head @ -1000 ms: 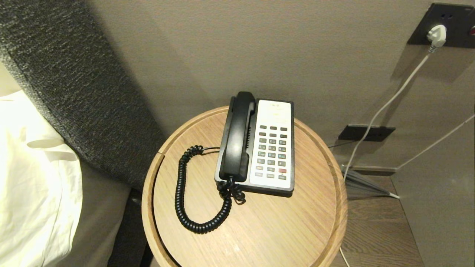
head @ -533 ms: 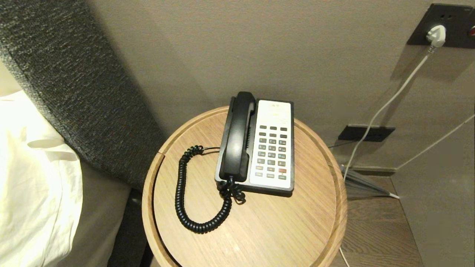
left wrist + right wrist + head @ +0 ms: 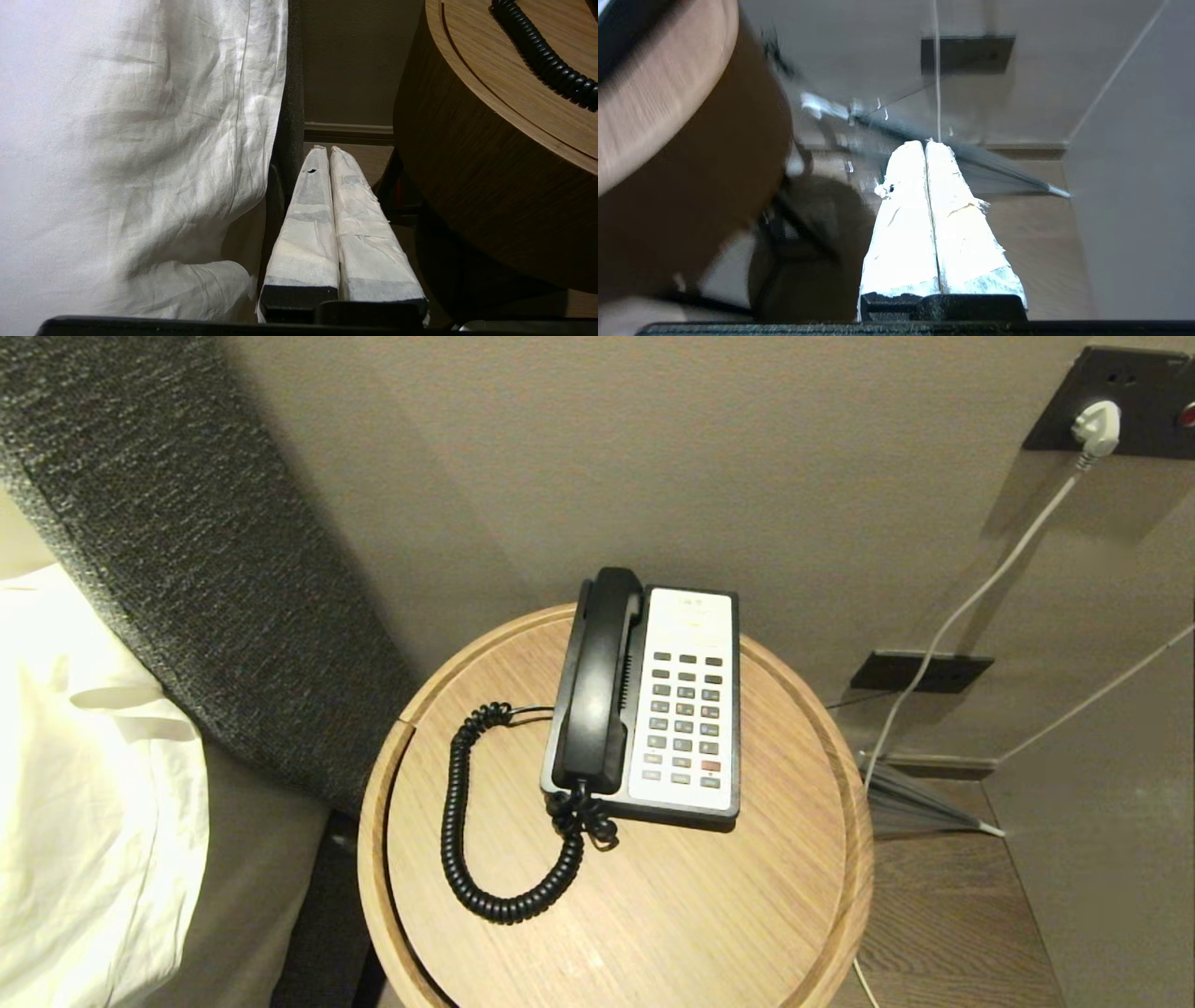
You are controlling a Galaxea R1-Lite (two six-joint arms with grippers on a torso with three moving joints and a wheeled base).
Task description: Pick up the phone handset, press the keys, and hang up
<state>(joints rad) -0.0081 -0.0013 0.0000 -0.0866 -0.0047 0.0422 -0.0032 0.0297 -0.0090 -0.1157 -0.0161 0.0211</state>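
**Handset on cradle, both grippers low and closed beside the table**

Head view: beige wall [image 3: 653, 448] fills the upper frame. Dark grey woven headboard [image 3: 168, 551] runs diagonally down the left side, white bedding [image 3: 84, 784] at lower left. Round wooden side table [image 3: 653, 915] sits centre to lower centre, wood floor [image 3: 943, 924] at lower right. No arm shows in this view.

On the table, upper centre: phone base [image 3: 686, 705], black body with white faceplate. The phone handset [image 3: 597, 681] lies seated in the cradle along the left side of the base, lengthwise, top end toward the wall. The keys [image 3: 686, 719] form a grid on the faceplate just right of the handset, one red key near the lower right of the grid. Black coiled cord [image 3: 467, 840] leaves the handset's lower end and loops out over the tabletop to the left, then back to the base.

Upper right: dark wall socket plate with a white plug [image 3: 1097, 425], white cable [image 3: 971, 597] hanging down toward the floor.

Left wrist view: left gripper [image 3: 327, 151], white-wrapped fingers pressed together, nothing between them, hanging low in the gap between bedding and the table's side wall; bit of coiled cord visible at upper right.

Right wrist view: right gripper [image 3: 924, 144], wrapped fingers pressed together, empty, low beside the table's other side, pointing at floor and wall. Picture is motion-blurred.
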